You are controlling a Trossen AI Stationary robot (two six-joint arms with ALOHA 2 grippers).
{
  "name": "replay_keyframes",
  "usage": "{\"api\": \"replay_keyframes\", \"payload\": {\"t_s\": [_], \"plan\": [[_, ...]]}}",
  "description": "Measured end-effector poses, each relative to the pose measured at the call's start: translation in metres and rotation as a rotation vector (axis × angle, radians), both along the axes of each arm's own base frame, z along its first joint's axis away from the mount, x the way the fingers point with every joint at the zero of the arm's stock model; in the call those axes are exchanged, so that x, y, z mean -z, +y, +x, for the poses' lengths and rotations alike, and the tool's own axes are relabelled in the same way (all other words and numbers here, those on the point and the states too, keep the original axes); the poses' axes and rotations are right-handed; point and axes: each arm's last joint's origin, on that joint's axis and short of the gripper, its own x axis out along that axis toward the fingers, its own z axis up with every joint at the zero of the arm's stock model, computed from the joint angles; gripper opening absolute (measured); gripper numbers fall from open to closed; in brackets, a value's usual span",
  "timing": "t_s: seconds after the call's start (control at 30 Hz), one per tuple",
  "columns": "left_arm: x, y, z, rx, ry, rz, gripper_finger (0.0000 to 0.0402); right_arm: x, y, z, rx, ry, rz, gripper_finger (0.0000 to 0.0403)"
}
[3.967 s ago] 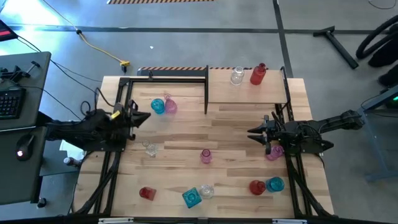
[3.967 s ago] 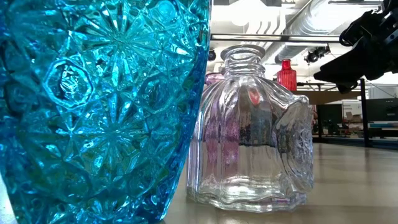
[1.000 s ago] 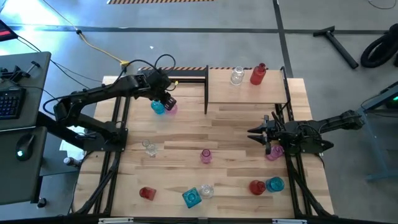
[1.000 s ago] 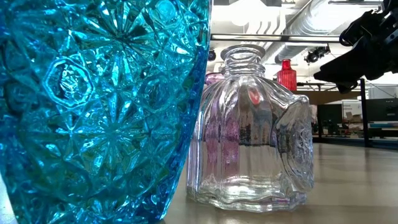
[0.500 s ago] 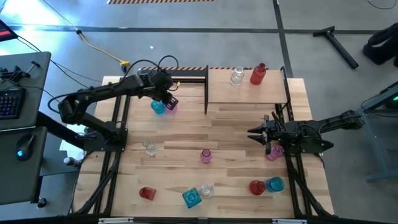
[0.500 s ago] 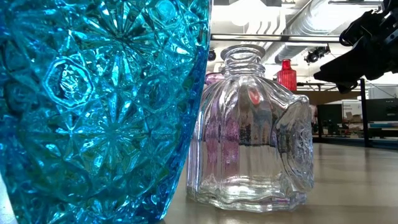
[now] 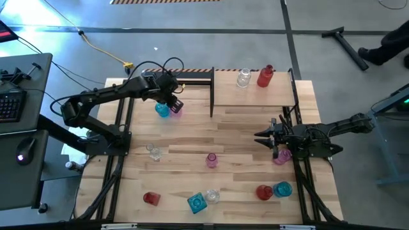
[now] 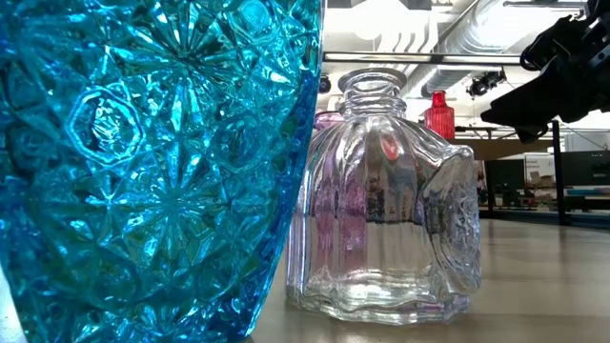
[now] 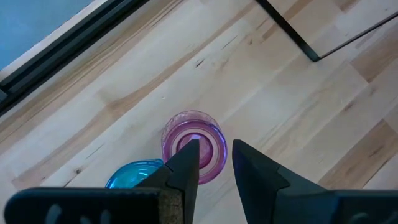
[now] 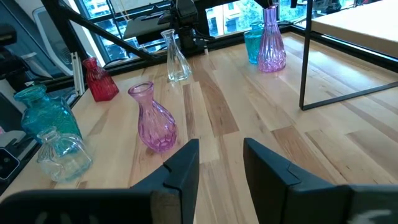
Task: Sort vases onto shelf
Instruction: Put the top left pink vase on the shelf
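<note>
Left gripper (image 7: 174, 102), at the far left part of the table (image 7: 243, 137), hangs directly above a pink vase (image 9: 194, 145) that stands touching or just beside a teal vase (image 9: 133, 175). Its fingers (image 9: 184, 171) stand apart with a narrow gap, and the wrist view shows the pink vase's open mouth below that gap, nothing being clamped.

Nearer the front on the left stand a small clear vase (image 7: 153, 152) and, at the front edge, a red vase (image 7: 151, 199). At the front centre a cut-glass teal vase (image 7: 197, 203) stands just beside a ribbed clear bottle (image 7: 212, 196); the low view looks through these two at close range. A pink bulb-shaped vase (image 7: 211, 160) stands alone mid-table.

The shelf (image 7: 252, 96), a raised light-wood platform on black posts, occupies the far right-of-centre area and carries a clear vase (image 7: 243, 78) and a red bottle vase (image 7: 265, 75) side by side near its far edge.

Right gripper (image 7: 259, 136) rests low at the right side, pointing toward the table's centre, fingers (image 10: 184, 165) slightly parted and empty. A pink vase (image 7: 282, 156) lies partly beneath that arm. At the front right, a red vase (image 7: 264, 191) and a teal vase (image 7: 282, 189) stand touching or nearly so.
</note>
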Motion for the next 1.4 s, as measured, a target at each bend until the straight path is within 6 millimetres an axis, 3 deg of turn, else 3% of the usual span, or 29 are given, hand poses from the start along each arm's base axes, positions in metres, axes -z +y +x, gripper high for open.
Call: {"api": "replay_keyframes", "payload": {"t_s": [0.73,1.23,1.4], "plan": [[0.0088,0.0048,0.0079,0.014,0.017,0.004,0.0086,0.0000,0.0000,0.0000,0.000,0.000,0.000,0.0108],[0.0090,0.0049,0.0076,0.009,0.025,0.012,0.0027,0.0000,0.0000,0.0000,0.000,0.000,0.000,0.0108],[0.0092,0.0049,0.0071,0.006,0.033,0.017,0.0024,0.0000,0.0000,0.0000,0.000,0.000,0.000,0.0108]]}}
